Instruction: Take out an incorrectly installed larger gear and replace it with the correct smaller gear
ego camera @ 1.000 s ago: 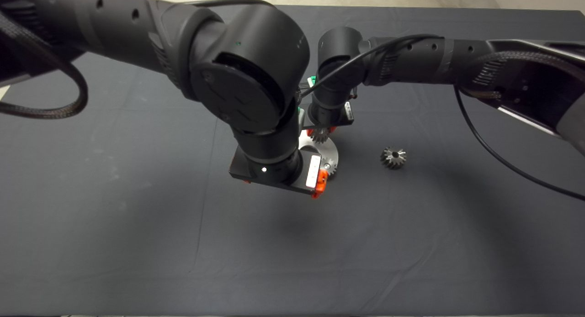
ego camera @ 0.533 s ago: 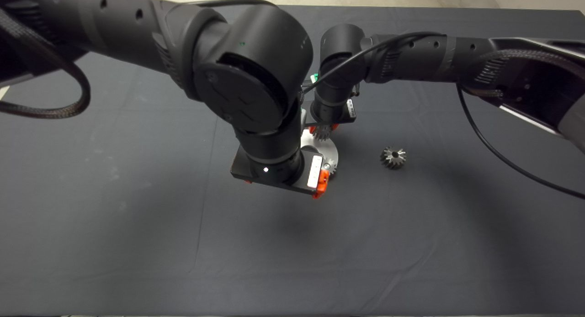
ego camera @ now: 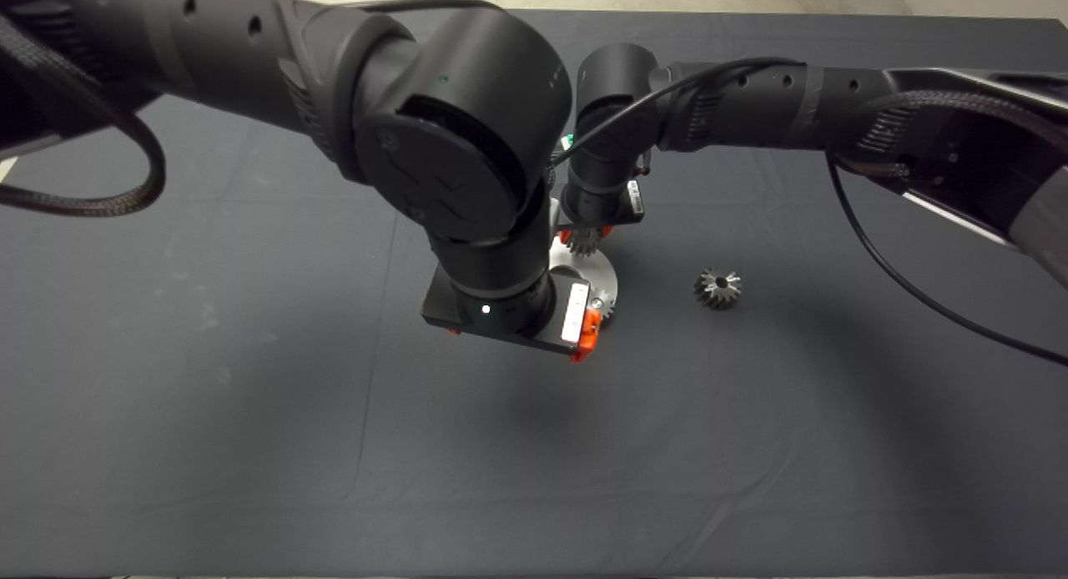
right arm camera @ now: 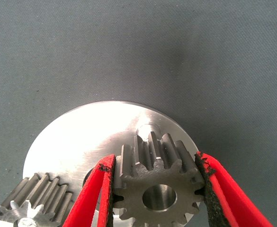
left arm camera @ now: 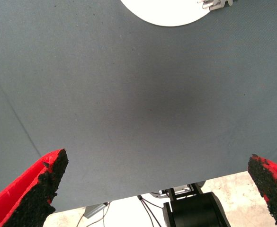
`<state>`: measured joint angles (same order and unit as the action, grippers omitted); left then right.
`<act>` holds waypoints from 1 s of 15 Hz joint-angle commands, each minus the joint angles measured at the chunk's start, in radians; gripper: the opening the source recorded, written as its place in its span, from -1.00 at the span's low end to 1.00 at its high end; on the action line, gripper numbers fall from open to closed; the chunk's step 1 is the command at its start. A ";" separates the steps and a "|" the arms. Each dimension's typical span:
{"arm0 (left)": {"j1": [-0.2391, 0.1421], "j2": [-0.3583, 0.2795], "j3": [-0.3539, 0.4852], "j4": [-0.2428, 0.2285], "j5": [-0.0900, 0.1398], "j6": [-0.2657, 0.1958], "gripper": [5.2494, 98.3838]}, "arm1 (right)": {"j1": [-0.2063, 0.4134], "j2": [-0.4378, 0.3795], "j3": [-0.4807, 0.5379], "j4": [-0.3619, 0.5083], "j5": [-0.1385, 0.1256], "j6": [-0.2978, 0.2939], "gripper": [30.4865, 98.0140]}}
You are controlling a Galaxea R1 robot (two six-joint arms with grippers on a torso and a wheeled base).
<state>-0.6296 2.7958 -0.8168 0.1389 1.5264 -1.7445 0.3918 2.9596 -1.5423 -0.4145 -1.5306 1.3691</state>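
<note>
Silver smaller gear clamped in your right tool above round plate; left tool spread wide, empty; larger gear on mat.

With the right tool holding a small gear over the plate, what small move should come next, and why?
Probably a short descent with a slight sideways correction. The right tool is shut on the smaller gear, held over the round silver plate, its centre hole not yet on any post. The larger gear already lies aside on the mat.
</note>
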 commanded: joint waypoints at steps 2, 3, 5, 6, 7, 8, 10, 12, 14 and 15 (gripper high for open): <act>-0.013 0.011 -0.005 0.003 0.060 0.004 0.98 | 0.041 0.008 0.001 0.003 -0.082 -0.004 -0.81; -0.013 0.011 -0.005 0.002 0.060 0.005 0.98 | 0.041 0.009 0.001 0.003 -0.083 -0.004 -0.82; -0.013 0.015 -0.005 0.002 0.060 0.004 0.98 | 0.041 0.005 0.001 0.002 -0.083 -0.004 -0.82; -0.013 0.017 -0.005 0.002 0.060 0.003 0.98 | 0.041 0.002 0.001 0.002 -0.083 -0.004 -0.82; -0.013 0.020 -0.005 0.002 0.060 0.003 0.98 | 0.042 0.002 0.000 0.002 -0.083 -0.004 -0.82; -0.013 0.020 -0.005 0.002 0.060 0.005 0.98 | 0.042 0.003 -0.001 0.002 -0.083 -0.004 -0.82; -0.013 0.018 -0.005 0.002 0.060 0.005 0.98 | 0.042 0.005 -0.002 -0.001 -0.083 -0.004 -0.82; -0.013 0.020 -0.005 0.002 0.060 0.003 0.98 | 0.042 -0.001 -0.004 -0.017 -0.083 -0.007 -0.82; -0.013 0.020 -0.007 0.002 0.061 0.004 0.98 | 0.041 -0.004 -0.004 -0.019 -0.083 -0.016 -0.82; -0.013 0.020 -0.008 0.002 0.061 0.003 0.98 | 0.041 -0.001 -0.004 -0.021 -0.083 -0.017 -0.82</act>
<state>-0.6293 2.8096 -0.8234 0.1389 1.5264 -1.7443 0.3987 2.9587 -1.5457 -0.4185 -1.5298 1.3619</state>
